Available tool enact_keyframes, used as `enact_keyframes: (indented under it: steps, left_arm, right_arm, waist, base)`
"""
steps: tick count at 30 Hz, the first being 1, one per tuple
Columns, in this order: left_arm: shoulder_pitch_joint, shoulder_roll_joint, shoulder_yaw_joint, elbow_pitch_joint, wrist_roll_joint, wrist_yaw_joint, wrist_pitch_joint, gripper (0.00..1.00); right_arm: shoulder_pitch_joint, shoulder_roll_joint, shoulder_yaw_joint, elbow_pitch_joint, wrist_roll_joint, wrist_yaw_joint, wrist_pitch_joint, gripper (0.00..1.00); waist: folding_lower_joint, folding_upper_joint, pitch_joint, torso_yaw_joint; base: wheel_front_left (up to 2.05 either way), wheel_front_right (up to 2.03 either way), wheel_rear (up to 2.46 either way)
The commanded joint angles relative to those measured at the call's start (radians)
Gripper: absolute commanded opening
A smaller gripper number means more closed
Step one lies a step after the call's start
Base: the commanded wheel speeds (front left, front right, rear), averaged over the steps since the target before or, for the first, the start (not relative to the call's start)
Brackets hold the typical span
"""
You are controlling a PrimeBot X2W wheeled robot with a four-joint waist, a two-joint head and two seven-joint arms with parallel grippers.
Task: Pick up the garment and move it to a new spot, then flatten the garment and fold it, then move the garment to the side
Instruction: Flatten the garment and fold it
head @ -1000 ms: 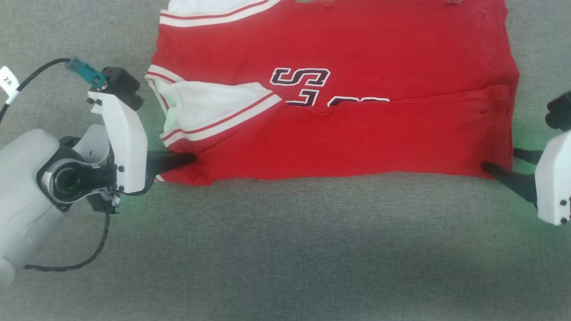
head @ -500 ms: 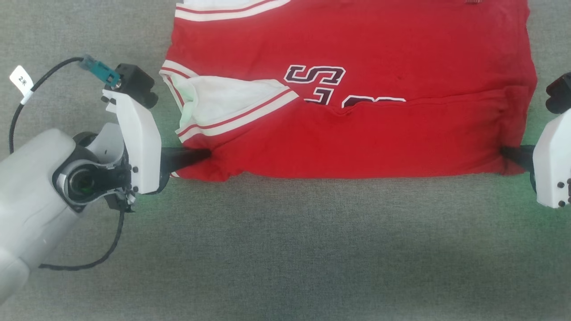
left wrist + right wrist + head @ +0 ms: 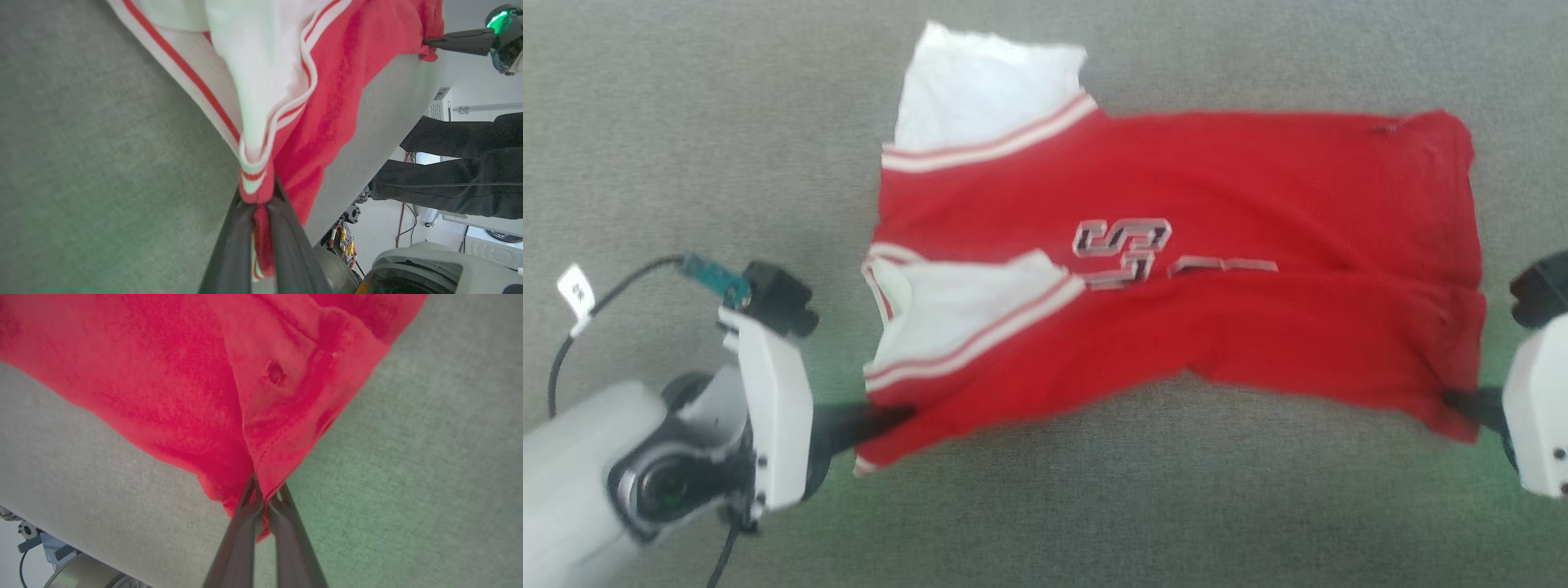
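Red garment (image 3: 1176, 269) lies spread across the grey cloth-covered bench (image 3: 1045, 506), long side running left to right, white panel (image 3: 980, 90) sticking out at the far left end. A near flap is already laid over the lower half of the lettering (image 3: 1123, 245), so one fold looks done.

Left fingers (image 3: 231, 249) are clamped shut on the near left corner, right at the striped trim (image 3: 253, 179). Right fingers (image 3: 239, 547) are pinched shut on the near right corner, red hem bunched between them. Both grips sit at opposite ends of the same near edge, probably so the cloth stays stretched and doesn't bunch when carried or folded over. The near edge bows away from the robot in the middle, and both corners look raised off the bench; the far part rests flat.

Likely step: second fold, or dragging it aside, can't tell which. Thin fabric, so uneven pull would skew the fold. A person's legs (image 3: 461, 163) stand past the bench edge.
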Motion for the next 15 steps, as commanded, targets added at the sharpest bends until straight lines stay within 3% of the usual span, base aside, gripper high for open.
enact_keyframes:
  steps: [1,6,11,12,13,14,15]
  left_arm:
    - [0.041,0.032,-0.007,-0.048,-0.011,0.008,-0.016,0.00]
    - [0.103,0.096,-0.010,-0.154,-0.020,0.037,-0.050,0.00]
    - [0.131,0.116,-0.015,-0.193,-0.012,0.058,-0.070,0.00]
    - [0.134,0.115,-0.012,-0.195,-0.012,0.064,-0.079,0.11]
    - [0.137,0.115,-0.009,-0.197,-0.010,0.070,-0.089,0.42]
    - [0.139,0.115,-0.005,-0.196,-0.003,0.076,-0.102,0.95]
    - [0.142,0.116,-0.001,-0.194,-0.001,0.080,-0.113,1.00]
  right_arm:
    - [0.044,-0.021,-0.013,-0.007,0.015,0.000,0.008,0.00]
    - [0.120,-0.068,-0.051,-0.027,0.030,0.000,-0.003,0.00]
    - [0.143,-0.071,-0.069,-0.033,0.020,0.000,-0.033,0.00]
    - [0.144,-0.067,-0.071,-0.034,0.013,0.000,-0.045,0.31]
    - [0.144,-0.063,-0.074,-0.036,0.007,0.000,-0.061,0.76]
    - [0.144,-0.058,-0.082,-0.036,-0.001,0.000,-0.081,1.00]
    - [0.145,-0.054,-0.090,-0.033,-0.007,0.000,-0.099,1.00]
  waist:
    - [0.0000,0.0000,-0.014,0.013]
    - [0.0000,0.0000,-0.020,0.022]
    - [0.0000,0.0000,-0.020,0.021]
    - [0.0000,0.0000,-0.021,0.020]
    - [0.0000,0.0000,-0.024,0.018]
    - [0.0000,0.0000,-0.026,0.018]
    - [0.0000,0.0000,-0.029,0.017]
  base:
    - [0.00,0.00,0.00]
    - [0.00,0.00,0.00]
    - [0.00,0.00,0.00]
    - [0.00,0.00,0.00]
    - [0.00,0.00,0.00]
    - [0.00,0.00,0.00]
    - [0.00,0.00,0.00]
